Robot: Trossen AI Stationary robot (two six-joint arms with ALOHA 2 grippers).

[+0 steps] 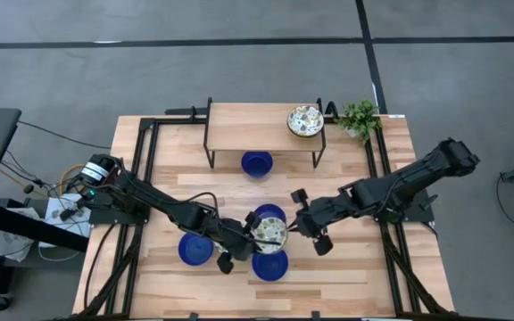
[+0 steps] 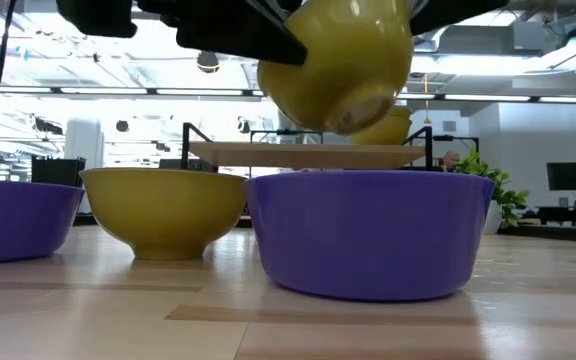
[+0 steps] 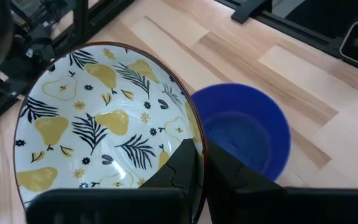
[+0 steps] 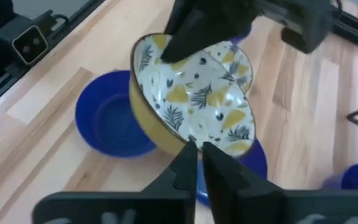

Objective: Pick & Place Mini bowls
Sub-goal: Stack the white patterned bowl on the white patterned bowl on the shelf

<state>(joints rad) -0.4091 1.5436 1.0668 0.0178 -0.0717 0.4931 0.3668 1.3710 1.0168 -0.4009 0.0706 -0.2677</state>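
Observation:
A mini bowl [image 1: 268, 230], cream inside with yellow pears and dark leaves and yellow outside, hangs tilted above the table's middle [image 2: 338, 60]. My left gripper [image 3: 202, 171] is shut on its left rim. My right gripper [image 4: 199, 158] is near the opposite rim, fingers nearly together. Blue mini bowls stand on the table at the near left [image 1: 194, 250], below the held bowl [image 1: 269, 265], behind it [image 1: 270, 214] and under the shelf [image 1: 257, 163]. Another patterned bowl [image 1: 304, 120] sits on the shelf. A yellow-sided bowl [image 2: 163, 210] stands on the table. My left gripper pinches the bowl's rim [image 3: 199, 146], one finger [image 3: 179, 165] inside the bowl and one [image 3: 229, 177] outside. It comes from the table's left, slanting down. The bowl is lifted clear of the table and tilted. My right gripper is just short of the bowl's rim [image 4: 190, 142], with nothing between its fingertips. It comes from the table's right, slanting down.
A low wooden shelf [image 1: 239, 125] on dark legs stands at the far middle. A small green plant [image 1: 360, 116] sits at its right end. Dark frame rails [image 1: 145, 169] run along both sides of the table.

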